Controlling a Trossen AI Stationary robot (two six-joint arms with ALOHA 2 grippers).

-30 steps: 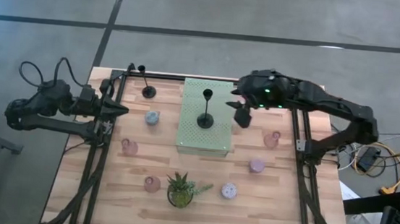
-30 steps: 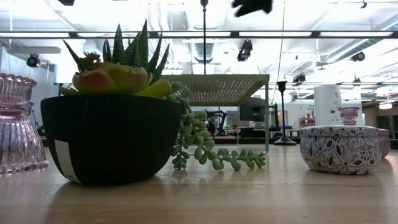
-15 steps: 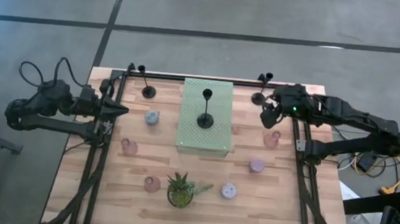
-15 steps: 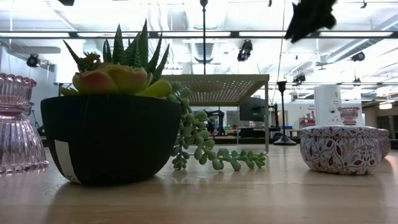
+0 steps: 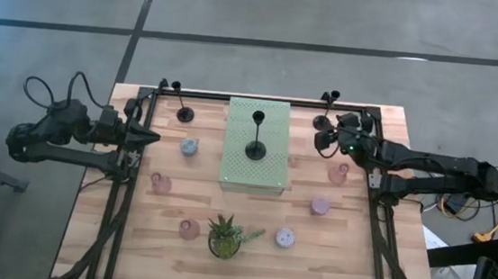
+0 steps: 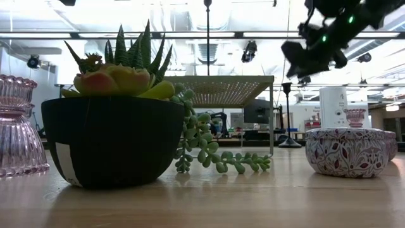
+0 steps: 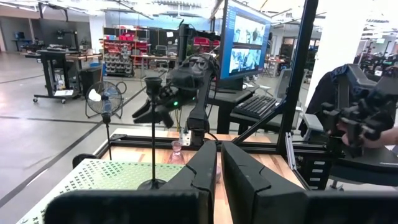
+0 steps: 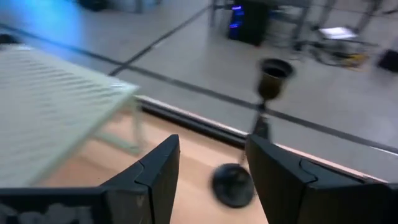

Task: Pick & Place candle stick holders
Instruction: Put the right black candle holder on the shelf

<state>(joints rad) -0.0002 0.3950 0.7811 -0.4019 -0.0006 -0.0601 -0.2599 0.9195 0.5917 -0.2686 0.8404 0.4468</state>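
Three tall black candle stick holders stand on their disc bases: one [image 5: 255,149] on the green perforated stand [image 5: 269,173], one [image 5: 184,113] at the far left, one [image 5: 323,122] at the far right. My right gripper [image 5: 326,140] is open just near of the far-right holder. In the right wrist view that holder's base [image 8: 231,185] and cup top [image 8: 274,73] show beyond the open fingers [image 8: 211,146]. My left gripper [image 5: 147,137] is shut and empty at the table's left edge. Squat pastel cups [image 5: 190,146] [image 5: 338,173] [image 5: 319,205] stand on the table.
A green potted plant [image 5: 225,235] stands near the front edge, between a pink cup [image 5: 189,229] and a patterned round cup [image 5: 285,238]. Another pink cup [image 5: 162,182] stands at the left. Black frame rails [image 5: 374,182] run along both sides of the table.
My right gripper has gone from beside the green stand toward the table's right edge, and it has come down near the far-right candle stick holder. The holders and cups have stayed where they were.
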